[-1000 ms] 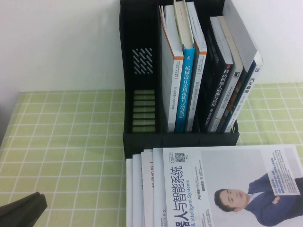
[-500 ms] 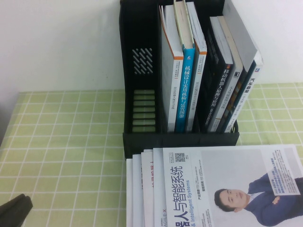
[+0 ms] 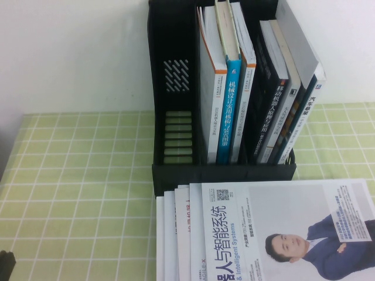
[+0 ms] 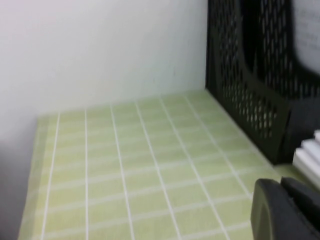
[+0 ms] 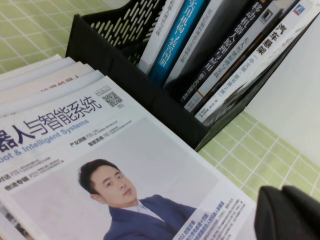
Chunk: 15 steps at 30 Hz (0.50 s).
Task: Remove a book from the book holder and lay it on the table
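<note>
Green checked cloth covers the surface (image 3: 76, 175), which runs back to a plain white wall. Against that wall stands the book holder (image 3: 176, 170), a tall black rack with three upright compartments. Its leftmost compartment holds nothing; the middle one holds upright books, among them a bright-blue-spined book (image 3: 229, 111); the rightmost holds several dark-spined books (image 3: 281, 117) leaning toward the right.

Just in front of the rack, the book (image 3: 281, 228) lies flat on the surface, cover up, with its QR code, blue title and the man in the dark blue suit all showing. It rests on top of a fanned stack of other white books (image 3: 173, 234), whose edges peek out along its left side. Nothing grips it.

My left hand (image 4: 287, 210) hovers well above the bare cloth to the left of the rack, well to the left of the stack, its fingers pressed together on nothing; from above only a dark sliver of it shows at the near left edge. My right hand (image 5: 290, 215) hovers near the book's right-hand corner, beside the rack's right end, fingers likewise pressed together and empty.
</note>
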Each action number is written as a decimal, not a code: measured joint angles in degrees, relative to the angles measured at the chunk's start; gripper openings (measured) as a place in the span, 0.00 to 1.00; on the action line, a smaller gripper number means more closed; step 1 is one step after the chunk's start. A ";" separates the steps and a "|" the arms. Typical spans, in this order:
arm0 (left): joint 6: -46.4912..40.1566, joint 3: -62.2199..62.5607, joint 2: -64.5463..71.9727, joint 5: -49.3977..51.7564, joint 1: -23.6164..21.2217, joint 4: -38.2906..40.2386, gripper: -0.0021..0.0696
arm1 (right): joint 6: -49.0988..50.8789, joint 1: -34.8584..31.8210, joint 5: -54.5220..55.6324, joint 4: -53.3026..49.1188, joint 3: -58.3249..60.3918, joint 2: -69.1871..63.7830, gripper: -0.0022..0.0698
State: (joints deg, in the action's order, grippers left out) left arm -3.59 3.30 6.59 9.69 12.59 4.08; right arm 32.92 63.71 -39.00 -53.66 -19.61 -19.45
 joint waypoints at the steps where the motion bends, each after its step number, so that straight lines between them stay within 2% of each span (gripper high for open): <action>1: 1.19 -0.36 0.00 0.68 -0.15 -0.72 0.03 | 0.00 0.00 0.00 0.00 0.00 0.00 0.03; 9: 10.29 -4.68 -3.55 3.95 -5.45 -2.31 0.03 | 0.47 0.00 0.00 0.00 0.00 0.00 0.03; 15: 12.62 -4.68 -6.24 9.13 -9.52 -2.44 0.03 | 0.47 0.00 0.00 0.00 0.00 0.00 0.03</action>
State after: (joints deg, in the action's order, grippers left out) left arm 9.03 -1.39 0.35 18.82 3.07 1.64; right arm 33.39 63.71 -39.00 -53.66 -19.61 -19.45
